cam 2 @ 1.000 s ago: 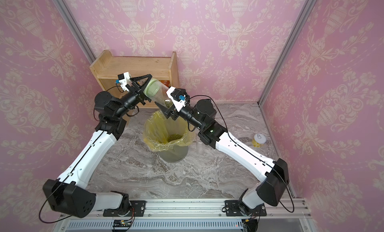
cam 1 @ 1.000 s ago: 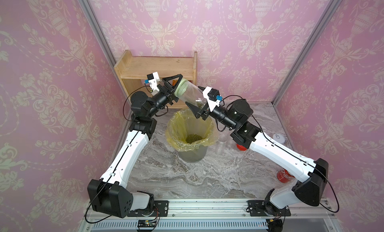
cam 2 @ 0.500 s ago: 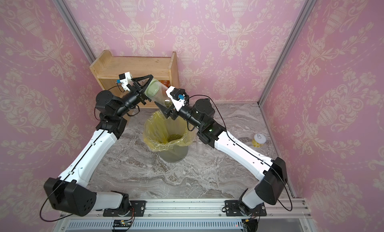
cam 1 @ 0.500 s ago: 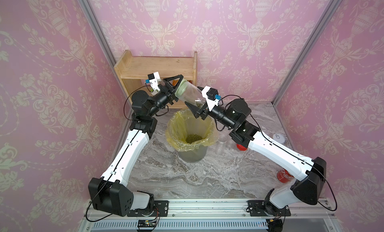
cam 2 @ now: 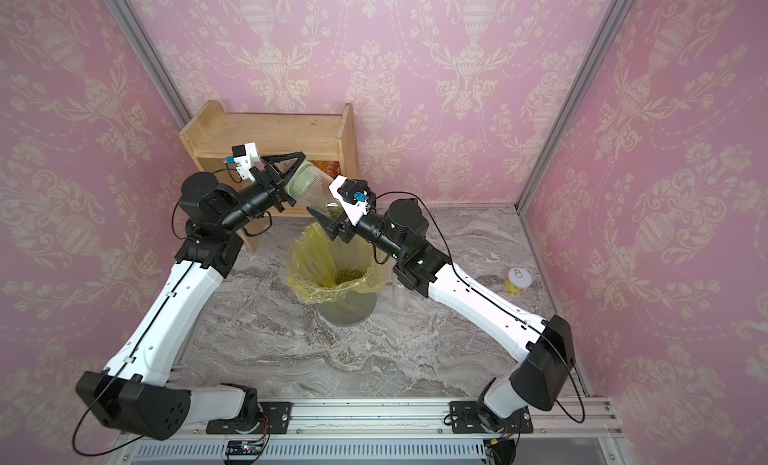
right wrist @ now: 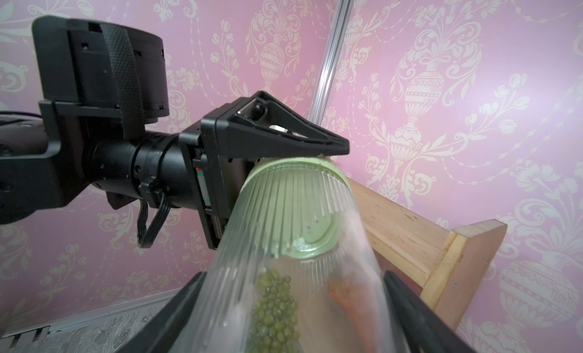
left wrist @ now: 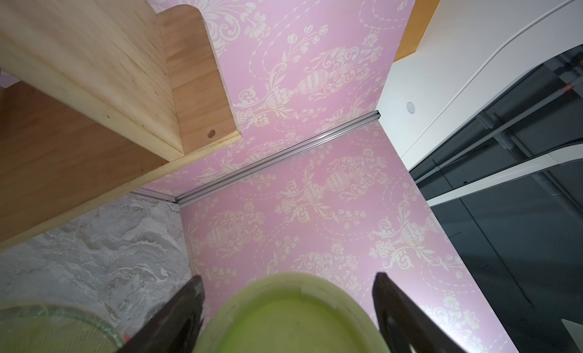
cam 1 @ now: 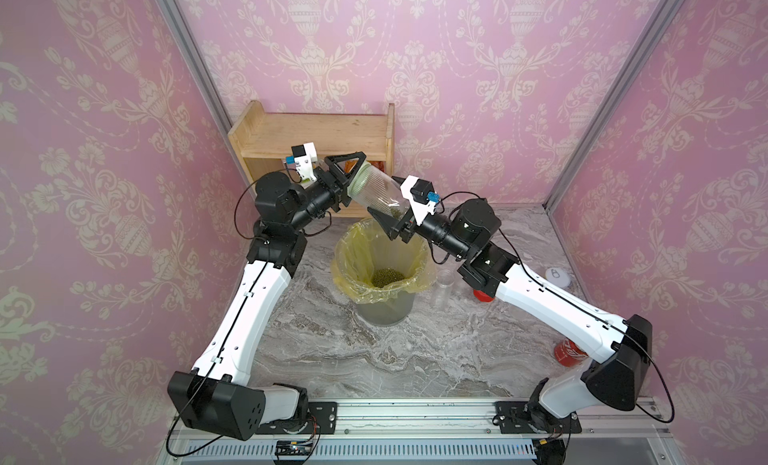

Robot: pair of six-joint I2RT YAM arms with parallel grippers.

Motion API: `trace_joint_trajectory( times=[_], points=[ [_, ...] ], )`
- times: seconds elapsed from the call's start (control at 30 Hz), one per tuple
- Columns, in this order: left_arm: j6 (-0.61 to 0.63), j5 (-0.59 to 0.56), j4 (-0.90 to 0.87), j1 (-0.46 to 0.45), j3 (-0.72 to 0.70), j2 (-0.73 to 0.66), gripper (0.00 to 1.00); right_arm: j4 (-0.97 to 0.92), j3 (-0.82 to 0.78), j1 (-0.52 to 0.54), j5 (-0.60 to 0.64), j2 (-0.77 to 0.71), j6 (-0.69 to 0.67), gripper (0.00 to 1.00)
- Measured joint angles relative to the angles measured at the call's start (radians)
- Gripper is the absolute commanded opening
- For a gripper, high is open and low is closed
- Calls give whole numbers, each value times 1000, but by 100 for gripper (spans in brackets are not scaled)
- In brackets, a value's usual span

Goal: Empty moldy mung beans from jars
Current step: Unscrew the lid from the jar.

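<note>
The ribbed jar (cam 1: pixel 371 185), probably light and slick, hangs tilted over the lined bin (cam 1: pixel 344 257) toward the desk's back edge, the right gripper (cam 1: pixel 387 201) clamped around its body, the left gripper (cam 1: pixel 356 175) pinching its pale green lid (right wrist: pixel 293 166), mung beans (right wrist: pixel 274 307) pooled low.

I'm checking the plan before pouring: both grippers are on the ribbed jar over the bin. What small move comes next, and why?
Probably twist the pale green lid off with the left gripper while the right gripper holds the ribbed jar fixed. The lid is on, the left jaws flank it, and the mung beans inside cannot reach the lined bin below.
</note>
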Motion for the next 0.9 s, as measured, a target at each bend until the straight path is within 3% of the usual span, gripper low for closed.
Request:
trace_joint_trajectory(
  times=[0.47,0.6,0.8,0.9],
  points=[
    [174,-16,-362,5,213,35,77,-74,47,0,-40,-2,-86,16],
    [250,-53,-393,13,238,48,77,-115,52,0,-41,-2,-116,16],
    [268,-61,-406,18,238,83,78,-155,52,-1,-32,-2,-135,15],
    [267,-61,-404,19,236,86,85,-156,52,-1,-32,-2,-135,15]
  ],
)
